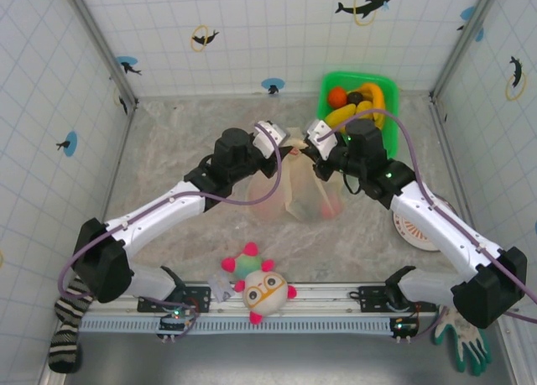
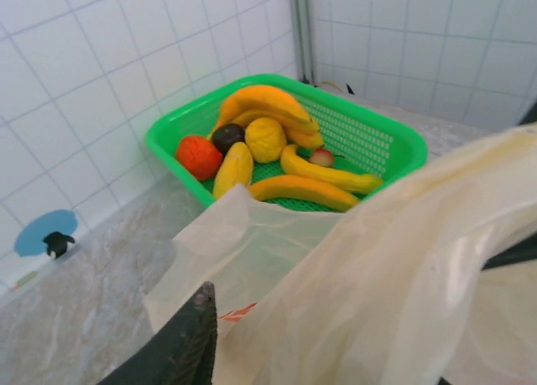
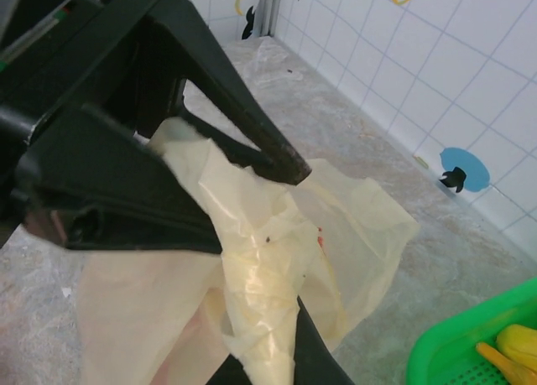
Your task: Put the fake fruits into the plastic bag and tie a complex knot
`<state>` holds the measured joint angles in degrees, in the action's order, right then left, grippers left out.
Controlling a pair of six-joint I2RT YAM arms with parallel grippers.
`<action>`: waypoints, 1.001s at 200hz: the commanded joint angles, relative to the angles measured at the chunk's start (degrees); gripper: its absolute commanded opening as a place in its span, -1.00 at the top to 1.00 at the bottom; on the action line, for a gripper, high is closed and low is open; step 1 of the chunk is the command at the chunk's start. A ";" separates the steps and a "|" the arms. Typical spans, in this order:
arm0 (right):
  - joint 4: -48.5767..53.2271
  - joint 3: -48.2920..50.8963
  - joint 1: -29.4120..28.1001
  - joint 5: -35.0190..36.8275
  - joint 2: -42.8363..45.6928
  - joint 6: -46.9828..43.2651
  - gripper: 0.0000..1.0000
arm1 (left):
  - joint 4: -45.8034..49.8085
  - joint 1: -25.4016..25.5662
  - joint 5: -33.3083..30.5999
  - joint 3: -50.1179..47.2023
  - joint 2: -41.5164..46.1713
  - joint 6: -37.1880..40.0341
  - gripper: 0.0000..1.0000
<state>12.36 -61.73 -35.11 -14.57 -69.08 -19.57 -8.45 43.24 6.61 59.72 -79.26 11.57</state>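
- Over at the far middle of the counter [image 1: 168, 133], both arms lean in above the plastic bag [image 1: 289, 192]. It slumps on the marbled grey surface with its top hauled up between them.
- The right pincer [image 1: 307, 148] is closed tight on a bunched twist of the bag's film. In the wrist view that strip runs straight down into its fingers [image 3: 315, 356]. My guess is it's anchoring that end so the other arm has something taut to work against.
- The left pincer [image 1: 285, 144] has its jaws around another bit of handle just beside it. Honestly can't tell if it's clamped or only straddling.
- The bag is thin, crinkly, pale-yellow see-through film, and it goes limp wherever nobody's pulling.
- A reddish rounded shape [image 1: 330, 205] shows through the bag's right side, so I'd say at least one fruit is inside.
- Plenty of fake fruits [image 2: 268, 150] sit in the green basket [image 2: 394, 146] at the far right. They're glossy hard-looking plastic: curved bananas, a bumpy red one, a dark round one.
- The basket is bright mesh-walled plastic.
- Handles don't look tied yet, far as I can see.
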 commanded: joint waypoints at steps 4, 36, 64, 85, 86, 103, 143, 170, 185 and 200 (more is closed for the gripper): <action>1.61 -0.24 -0.48 1.43 0.09 -1.23 1.00 | -2.02 0.00 -3.61 0.29 1.50 -0.28 0.47; 1.34 -0.32 -0.56 2.24 0.08 -1.47 0.89 | -2.32 0.34 -1.30 -0.32 1.83 -0.51 0.82; 0.68 -0.32 -0.66 6.24 0.60 -1.51 1.00 | -2.71 0.96 1.21 -1.29 2.66 -0.78 0.88; -1.55 0.54 -0.59 8.66 1.44 -1.15 1.00 | -2.77 1.05 0.51 -2.93 4.63 -1.68 0.77; -1.68 0.55 -0.62 8.80 1.47 -1.11 1.00 | -2.79 1.05 0.51 -3.03 4.77 -1.70 0.76; -2.30 0.75 -0.66 9.89 1.75 -0.82 1.00 | -2.28 1.05 2.40 -4.21 7.13 -2.02 0.53; -2.34 1.00 -0.75 8.54 1.90 -0.30 1.00 | 0.86 -2.92 9.09 -2.62 13.25 -2.03 -0.08; -4.53 1.44 -0.79 7.98 2.28 0.02 1.00 | -1.47 -12.31 13.63 0.01 11.96 -4.98 -0.11; -4.84 1.62 -0.82 7.28 2.37 0.12 1.00 | 0.28 -15.88 17.95 4.30 6.36 -2.18 -0.12; -4.98 1.71 -0.83 6.90 2.27 0.14 1.00 | 1.24 -16.11 24.32 8.63 -0.05 4.73 -0.19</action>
<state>10.92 -61.17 -35.73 -6.57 -68.47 -20.12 -8.67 28.23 19.90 62.74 -70.98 9.47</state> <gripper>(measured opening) 0.058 0.567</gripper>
